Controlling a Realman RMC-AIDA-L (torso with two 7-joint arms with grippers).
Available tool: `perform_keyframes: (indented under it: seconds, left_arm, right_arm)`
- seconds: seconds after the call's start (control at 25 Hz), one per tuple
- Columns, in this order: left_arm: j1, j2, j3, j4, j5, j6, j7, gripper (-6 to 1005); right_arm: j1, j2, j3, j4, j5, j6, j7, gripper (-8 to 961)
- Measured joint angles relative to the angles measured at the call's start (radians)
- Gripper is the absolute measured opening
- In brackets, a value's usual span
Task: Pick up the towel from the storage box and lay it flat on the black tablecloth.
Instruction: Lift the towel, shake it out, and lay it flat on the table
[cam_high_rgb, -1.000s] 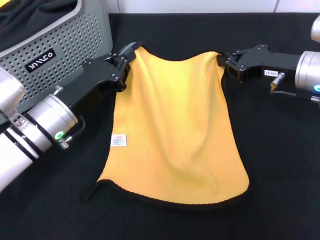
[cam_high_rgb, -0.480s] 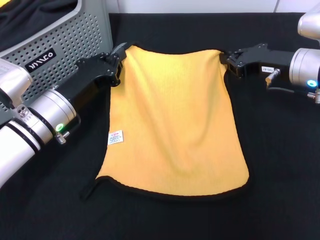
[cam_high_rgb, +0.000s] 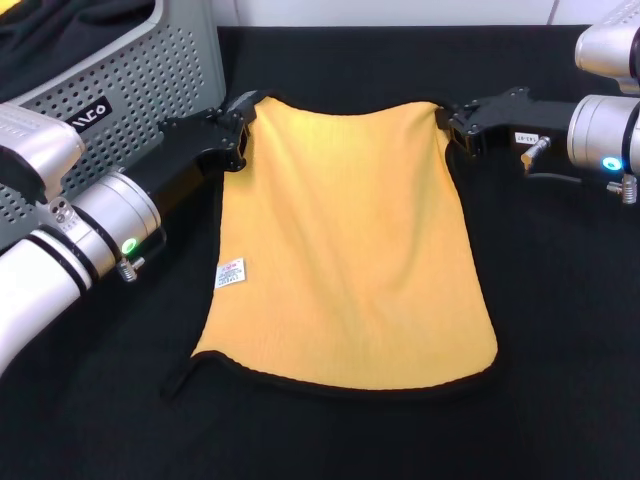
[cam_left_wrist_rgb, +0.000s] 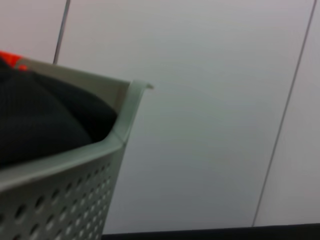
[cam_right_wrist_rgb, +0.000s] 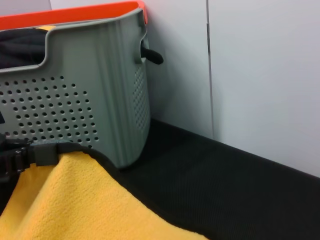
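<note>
step: I'd say I'm in the laying-out part now. The towel (cam_high_rgb: 345, 245) is out of the storage box (cam_high_rgb: 120, 90) and spread yellow side up over the black tablecloth (cam_high_rgb: 560, 330), roughly mid-desk.

left tool: the left tool (cam_high_rgb: 240, 125) is pinched shut on the towel's far left corner, right beside the box wall.

right tool: the right tool (cam_high_rgb: 455, 125) is clamped on the far right corner, out toward the desk's right edge. Both corners look a touch lifted, since the far hem sags a bit between them.

towel: the near hem with its black trim already lies on the cloth toward the desk's front edge. The white label (cam_high_rgb: 231, 273) sits on the left side and the black loop (cam_high_rgb: 180, 380) trails off the near left corner. A few soft ripples run down the middle, so it isn't totally flat yet imo.

next move: my guess is lower both corners evenly to the cloth, keep a little tension so the ripples pull out, then let go together and back off without dragging the hem.

surface: matte black woven cloth covering the whole desk as far as I can see. The box sits at the far left corner with something dark (cam_left_wrist_rgb: 45, 120) inside.

room: plain pale wall panels (cam_right_wrist_rgb: 260, 75) behind the desk's far edge, with thin seams between them.
</note>
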Motion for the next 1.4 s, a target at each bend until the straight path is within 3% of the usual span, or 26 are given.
perform_keyframes:
  seconds: [0.56,1.16,1.24,1.4]
  left_arm:
    - [-0.027,0.0,-0.003,-0.008,-0.012,-0.081,-0.007,46]
    - [-0.032,0.0,0.0,-0.016,-0.076,-0.13,-0.008,46]
    - [-0.026,0.0,0.0,-0.014,-0.076,-0.125,-0.008,123]
    - [-0.01,0.0,0.001,-0.013,-0.075,-0.095,-0.01,283]
  right_arm:
    - [0.035,0.002,-0.027,0.046,0.008,0.081,0.0,24]
    - [0.022,0.002,-0.028,0.038,0.03,0.156,-0.003,25]
    - [0.016,0.002,-0.03,0.031,0.038,0.164,-0.006,25]
    - [-0.021,0.002,-0.039,-0.022,0.038,0.166,-0.008,168]
